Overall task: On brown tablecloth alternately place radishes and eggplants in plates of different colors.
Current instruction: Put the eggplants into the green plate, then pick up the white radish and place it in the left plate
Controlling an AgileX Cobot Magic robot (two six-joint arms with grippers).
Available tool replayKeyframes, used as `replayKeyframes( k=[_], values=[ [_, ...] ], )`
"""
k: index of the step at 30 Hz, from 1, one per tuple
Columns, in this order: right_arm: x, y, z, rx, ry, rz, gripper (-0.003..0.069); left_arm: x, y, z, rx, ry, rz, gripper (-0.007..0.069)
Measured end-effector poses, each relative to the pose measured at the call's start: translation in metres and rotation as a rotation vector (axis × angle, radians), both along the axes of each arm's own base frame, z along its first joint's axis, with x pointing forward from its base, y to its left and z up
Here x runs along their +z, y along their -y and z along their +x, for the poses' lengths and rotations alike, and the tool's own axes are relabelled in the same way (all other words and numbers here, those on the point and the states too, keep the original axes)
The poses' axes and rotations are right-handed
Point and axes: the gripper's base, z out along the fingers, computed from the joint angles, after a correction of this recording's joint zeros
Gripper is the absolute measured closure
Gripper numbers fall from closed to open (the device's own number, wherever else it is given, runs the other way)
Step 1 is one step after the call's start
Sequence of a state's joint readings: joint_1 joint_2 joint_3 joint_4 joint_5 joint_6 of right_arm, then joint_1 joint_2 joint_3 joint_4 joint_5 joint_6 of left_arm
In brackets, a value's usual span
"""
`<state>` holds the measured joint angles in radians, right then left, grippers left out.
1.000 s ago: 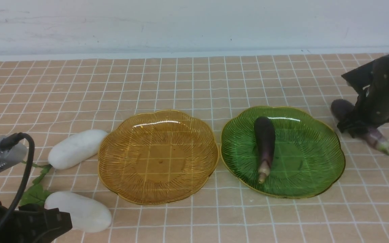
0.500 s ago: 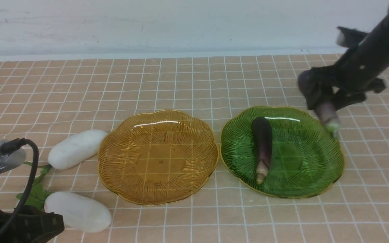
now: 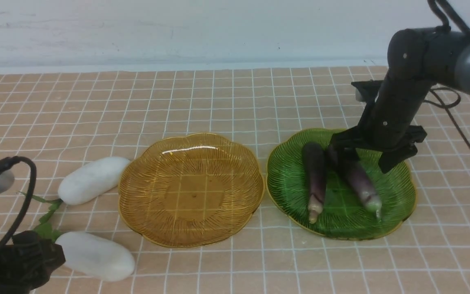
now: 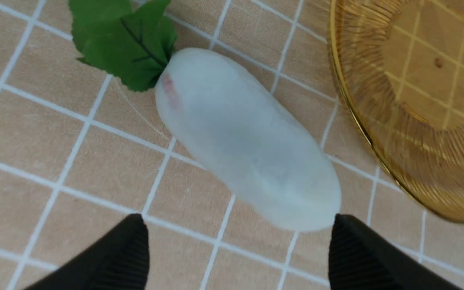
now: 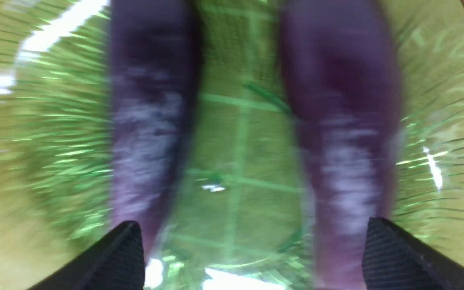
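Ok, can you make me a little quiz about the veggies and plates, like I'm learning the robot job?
1. True or false: the amber plate has no food in it.
2. How many eggplants lie in the green plate? A one, B two, C three.
3. Fill in: the left claw is open right next to a white ____.
Key: 1 true; 2 B; 3 radish.
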<state>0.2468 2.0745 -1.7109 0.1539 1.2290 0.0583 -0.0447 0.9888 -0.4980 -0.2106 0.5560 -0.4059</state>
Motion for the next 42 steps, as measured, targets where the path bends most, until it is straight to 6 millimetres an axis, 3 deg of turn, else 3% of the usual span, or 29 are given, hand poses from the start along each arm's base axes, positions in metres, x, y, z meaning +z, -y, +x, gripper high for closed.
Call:
replayKeyframes(
  k=[5,10,17,24,28,32,36,39,42],
  values=[
    [0.029,-0.001,-0.008,0.027,0.063,0.045,-0.0001,-0.024,0.001,0.028,0.080,-0.059,-0.050,0.0078],
    [0.031,-0.001,-0.008,0.038,0.068,0.045,0.0044,-0.049,0.002,0.044,0.156,-0.132,-0.096,0.0078],
    [0.031,-0.001,-0.008,0.040,0.068,0.044,0.0065,-0.070,-0.001,0.072,0.242,-0.066,-0.096,0.0072],
    [0.031,-0.001,-0.008,0.053,0.071,0.042,0.0067,-0.080,-0.001,0.069,0.200,-0.125,-0.065,0.0210],
    [0.031,-0.001,-0.008,0.056,0.071,0.040,0.0069,-0.071,0.002,0.064,0.133,-0.150,-0.054,0.0258],
    [0.031,-0.001,-0.008,0.058,0.072,0.038,0.0069,-0.037,0.007,0.069,0.022,-0.120,-0.046,0.0260],
    [0.031,-0.001,-0.008,0.057,0.071,0.042,0.0069,0.001,0.017,0.087,-0.107,-0.047,-0.020,0.0260],
    [0.031,-0.001,-0.008,0.057,0.071,0.042,0.0069,0.026,0.037,0.109,-0.213,0.015,-0.012,0.0260],
    [0.031,-0.001,-0.008,0.057,0.071,0.042,0.0069,0.026,0.060,0.132,-0.318,0.017,0.011,0.0249]
  ],
)
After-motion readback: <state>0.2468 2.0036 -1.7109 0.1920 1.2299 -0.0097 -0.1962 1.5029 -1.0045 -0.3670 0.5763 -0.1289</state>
